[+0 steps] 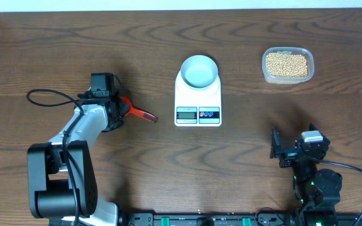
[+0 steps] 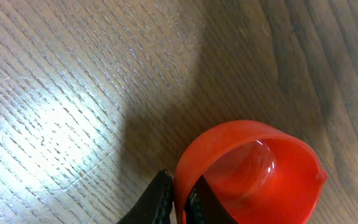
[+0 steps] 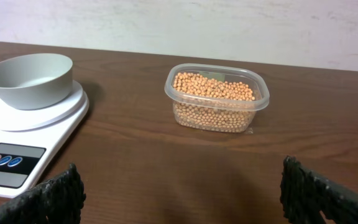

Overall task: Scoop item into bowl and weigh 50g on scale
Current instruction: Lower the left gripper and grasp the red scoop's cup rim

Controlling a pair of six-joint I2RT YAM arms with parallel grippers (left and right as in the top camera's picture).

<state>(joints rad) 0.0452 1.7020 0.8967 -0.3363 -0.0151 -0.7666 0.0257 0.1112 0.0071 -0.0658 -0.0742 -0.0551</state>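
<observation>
A red scoop [image 1: 142, 113] lies on the wooden table left of the scale, its handle pointing right. My left gripper [image 1: 119, 105] is closing on the scoop's cup wall [image 2: 253, 168]: one finger [image 2: 159, 199] sits outside the rim and the other inside. The pale blue-grey bowl [image 1: 199, 70] stands empty on the white scale [image 1: 198, 100]. The beige beans [image 1: 286, 63] fill a clear plastic tub at the back right. My right gripper [image 1: 280, 149] rests open near the front right, facing the tub of beans [image 3: 215, 93], the bowl [image 3: 28, 78] and the scale [image 3: 42, 134].
The clear tub [image 3: 253, 102] stands about a hand's width right of the scale. A black cable [image 1: 43, 95] loops out left of the left arm. Bare wood lies between the scoop and the scale.
</observation>
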